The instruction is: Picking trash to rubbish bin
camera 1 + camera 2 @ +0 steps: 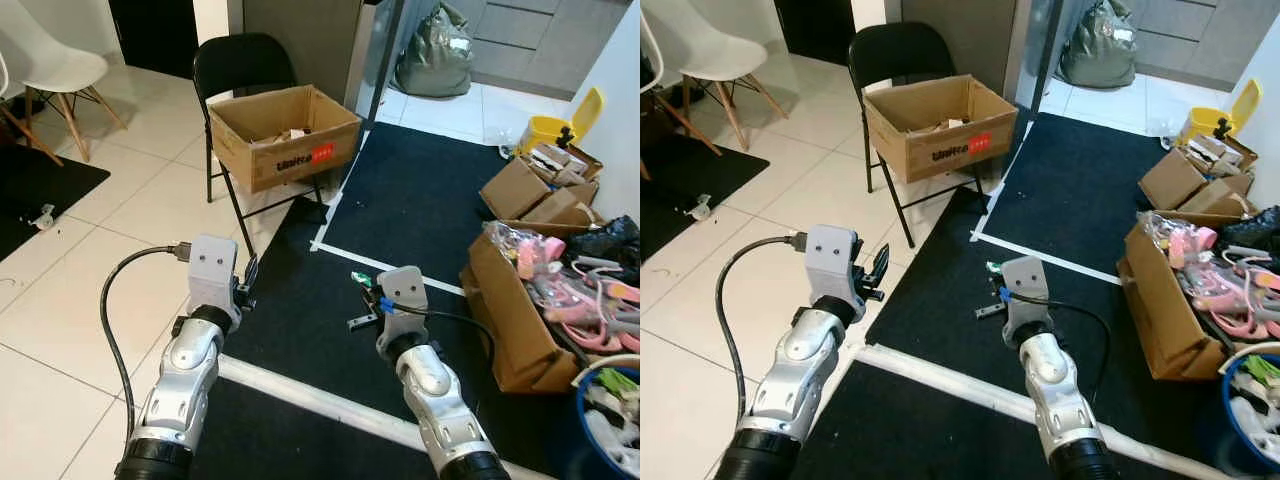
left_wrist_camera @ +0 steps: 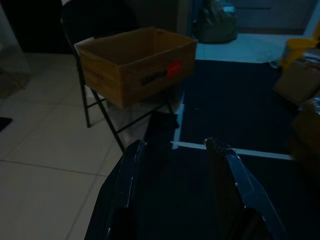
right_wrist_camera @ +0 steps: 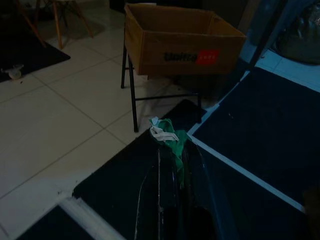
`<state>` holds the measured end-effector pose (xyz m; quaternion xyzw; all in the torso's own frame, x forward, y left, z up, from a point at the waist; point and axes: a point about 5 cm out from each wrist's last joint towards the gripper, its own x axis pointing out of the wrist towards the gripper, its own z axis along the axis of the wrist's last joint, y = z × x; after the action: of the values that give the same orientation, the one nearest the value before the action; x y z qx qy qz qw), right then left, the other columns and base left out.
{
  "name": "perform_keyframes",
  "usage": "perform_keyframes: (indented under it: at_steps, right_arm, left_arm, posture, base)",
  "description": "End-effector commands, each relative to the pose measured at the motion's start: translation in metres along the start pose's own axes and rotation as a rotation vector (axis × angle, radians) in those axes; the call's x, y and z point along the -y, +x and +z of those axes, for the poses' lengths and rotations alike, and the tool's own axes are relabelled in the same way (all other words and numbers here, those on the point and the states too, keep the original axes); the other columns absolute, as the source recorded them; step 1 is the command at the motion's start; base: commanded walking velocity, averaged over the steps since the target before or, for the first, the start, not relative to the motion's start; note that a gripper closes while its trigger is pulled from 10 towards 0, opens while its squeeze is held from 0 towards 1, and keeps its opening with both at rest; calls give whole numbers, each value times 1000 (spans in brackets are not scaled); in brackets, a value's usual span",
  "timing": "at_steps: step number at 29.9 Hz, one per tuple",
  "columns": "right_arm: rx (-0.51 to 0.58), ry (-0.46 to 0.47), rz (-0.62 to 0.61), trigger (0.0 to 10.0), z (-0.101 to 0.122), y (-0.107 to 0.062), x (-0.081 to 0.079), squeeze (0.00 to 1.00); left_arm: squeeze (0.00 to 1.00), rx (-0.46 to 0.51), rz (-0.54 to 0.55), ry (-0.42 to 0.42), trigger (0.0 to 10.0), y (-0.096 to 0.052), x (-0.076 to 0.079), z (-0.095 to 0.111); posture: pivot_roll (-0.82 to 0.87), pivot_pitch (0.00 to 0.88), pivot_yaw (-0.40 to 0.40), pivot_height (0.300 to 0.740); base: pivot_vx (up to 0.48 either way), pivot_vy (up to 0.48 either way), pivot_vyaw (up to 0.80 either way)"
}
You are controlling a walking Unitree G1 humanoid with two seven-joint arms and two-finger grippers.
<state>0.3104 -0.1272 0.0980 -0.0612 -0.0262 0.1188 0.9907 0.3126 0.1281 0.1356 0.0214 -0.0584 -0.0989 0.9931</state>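
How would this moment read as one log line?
right tool: shut on wrapper | left tool: open | box: on chair, ahead

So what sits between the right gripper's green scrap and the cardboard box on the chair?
In the right wrist view, between the green scrap held by the right gripper and the cardboard box: bare black mat, white tiles, the folding chair's legs.

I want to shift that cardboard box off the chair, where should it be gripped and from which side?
Grip the box by its top rim, coming down from above: it sits open-topped on the chair, so its thin upright walls suit a claw. Each side looks too wide.
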Motion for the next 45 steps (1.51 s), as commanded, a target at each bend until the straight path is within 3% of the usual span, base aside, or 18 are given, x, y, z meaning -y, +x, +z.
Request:
perform_keyframes:
  at_steps: [1,45]
  right_arm:
    - [-25,-1,-18,10000,-6,-4,5,0]
    - [-53,3,-40,10000,-8,-3,9,0]
  left_arm:
    - [0,-10,-13,10,10000,-2,4,-3]
    - [0,-12,-10,11,10000,-1,3,-1]
  posture:
    - [-19,100,-33,740]
    - [-15,125,-34,740]
  base:
    - [322,0,0]
    - [322,0,-87]
